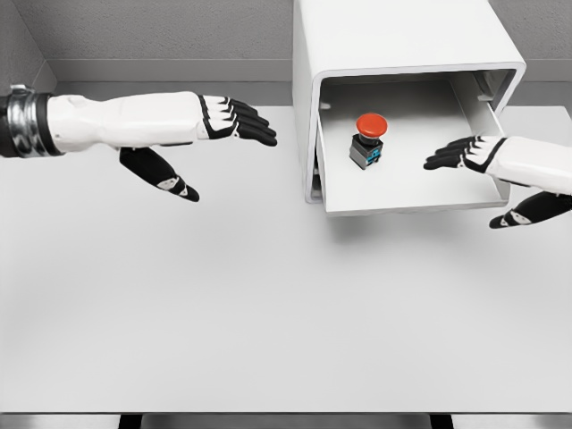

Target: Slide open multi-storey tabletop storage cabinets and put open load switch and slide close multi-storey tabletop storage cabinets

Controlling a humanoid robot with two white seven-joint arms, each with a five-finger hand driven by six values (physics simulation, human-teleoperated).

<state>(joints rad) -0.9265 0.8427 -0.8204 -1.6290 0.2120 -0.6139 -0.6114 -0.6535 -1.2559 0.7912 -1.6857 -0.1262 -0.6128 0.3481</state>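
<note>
A white tabletop cabinet [402, 45] stands at the back right with its drawer [393, 198] slid out toward me. Inside the drawer sits the load switch [367, 141], a grey-blue block with a red mushroom button, upright near the drawer's left middle. My right hand [460, 154] hovers over the drawer's right side, fingers stretched flat and pointing left at the switch, a short gap away, holding nothing. My left hand [234, 121] is out over the table left of the cabinet, fingers extended toward it, thumb hanging below, empty.
The pale grey table [223, 304] spreads wide in front of the cabinet. Its front edge [286, 413] runs along the bottom. A grey wall rises behind.
</note>
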